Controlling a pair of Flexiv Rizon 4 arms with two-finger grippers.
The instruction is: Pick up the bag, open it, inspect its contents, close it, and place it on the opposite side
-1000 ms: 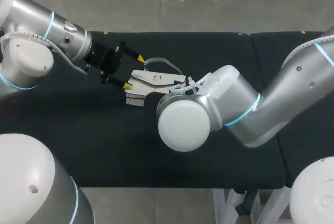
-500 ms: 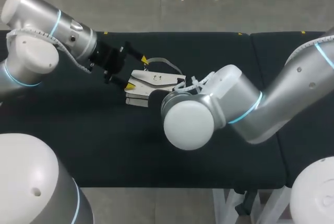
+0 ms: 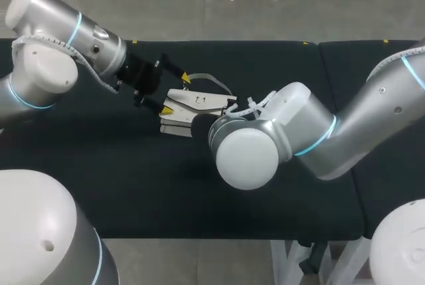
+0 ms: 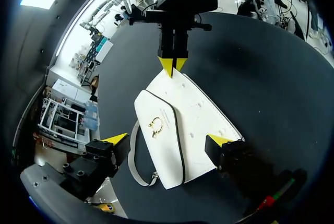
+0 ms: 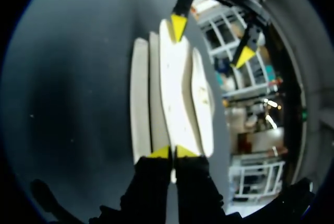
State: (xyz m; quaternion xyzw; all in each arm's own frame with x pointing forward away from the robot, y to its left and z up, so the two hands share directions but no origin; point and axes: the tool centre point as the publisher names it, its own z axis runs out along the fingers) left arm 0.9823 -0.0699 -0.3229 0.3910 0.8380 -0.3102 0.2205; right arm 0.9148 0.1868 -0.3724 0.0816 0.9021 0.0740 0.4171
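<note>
A white bag (image 3: 197, 104) with a gold clasp (image 4: 155, 126) and a grey strap (image 3: 210, 80) lies flat on the black table (image 3: 119, 179). My left gripper (image 3: 176, 92) is open at the bag's left end, one yellow tip on each side of it and neither touching. In the left wrist view the bag (image 4: 172, 145) lies between the spread fingers of that gripper (image 4: 167, 140). My right gripper (image 5: 173, 153) is shut on the thin edge of the bag (image 5: 175, 88) at the opposite end. It also shows across the bag as the right gripper (image 4: 173, 66). In the head view the right arm's wrist hides it.
The right arm's big wrist joint (image 3: 247, 159) hangs over the table just in front of the bag. A second black table section (image 3: 392, 172) adjoins on the right. The table's far edge (image 3: 219, 42) runs behind the bag.
My right gripper's fingers have come together on the bag's edge, and that arm's wrist has drifted slightly right and forward. The left arm has shifted a little toward the bag, still open.
</note>
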